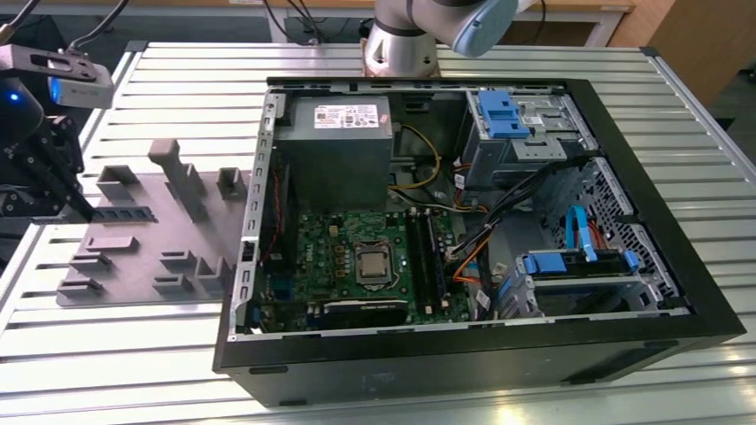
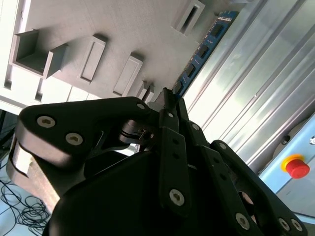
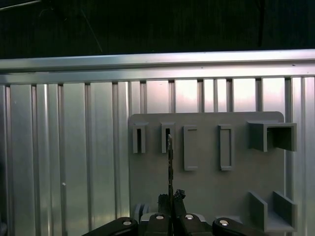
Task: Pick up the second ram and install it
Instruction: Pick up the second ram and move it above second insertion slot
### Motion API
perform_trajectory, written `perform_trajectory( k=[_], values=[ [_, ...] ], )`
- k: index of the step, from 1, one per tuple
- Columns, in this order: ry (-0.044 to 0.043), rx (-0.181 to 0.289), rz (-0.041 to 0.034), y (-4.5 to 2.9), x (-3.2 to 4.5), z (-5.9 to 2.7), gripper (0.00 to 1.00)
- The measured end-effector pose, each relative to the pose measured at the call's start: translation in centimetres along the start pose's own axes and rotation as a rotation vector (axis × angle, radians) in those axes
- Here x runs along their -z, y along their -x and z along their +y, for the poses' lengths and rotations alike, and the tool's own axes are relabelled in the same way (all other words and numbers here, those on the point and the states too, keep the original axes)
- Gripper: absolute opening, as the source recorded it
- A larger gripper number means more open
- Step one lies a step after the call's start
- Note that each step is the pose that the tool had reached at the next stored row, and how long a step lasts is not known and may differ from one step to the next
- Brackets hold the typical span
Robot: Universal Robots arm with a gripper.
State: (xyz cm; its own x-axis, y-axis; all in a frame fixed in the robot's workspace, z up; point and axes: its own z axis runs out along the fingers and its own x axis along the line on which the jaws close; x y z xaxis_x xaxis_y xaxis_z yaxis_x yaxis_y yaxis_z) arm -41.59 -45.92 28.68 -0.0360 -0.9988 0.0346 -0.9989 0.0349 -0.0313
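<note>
Gripping the second ram (image 2: 204,46)
It is clamped by the gripper (image 3: 170,197) at the exterior view's left, at the grey tray (image 1: 148,241).

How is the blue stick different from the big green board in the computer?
The blue stick is long and thin; the green board is wide. The stick stands on edge at the grey tray, outside the computer case; the board lies flat inside it. The gripper is shut on the stick; the board is not held. Both carry chips.
</note>
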Motion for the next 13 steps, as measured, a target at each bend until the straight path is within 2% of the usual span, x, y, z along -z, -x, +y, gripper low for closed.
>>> perform_trajectory(
  k=[13],
  values=[
    [0.0001, 0.000, 0.0001, -0.01, 0.34, -0.01, 0.14]
  ],
)
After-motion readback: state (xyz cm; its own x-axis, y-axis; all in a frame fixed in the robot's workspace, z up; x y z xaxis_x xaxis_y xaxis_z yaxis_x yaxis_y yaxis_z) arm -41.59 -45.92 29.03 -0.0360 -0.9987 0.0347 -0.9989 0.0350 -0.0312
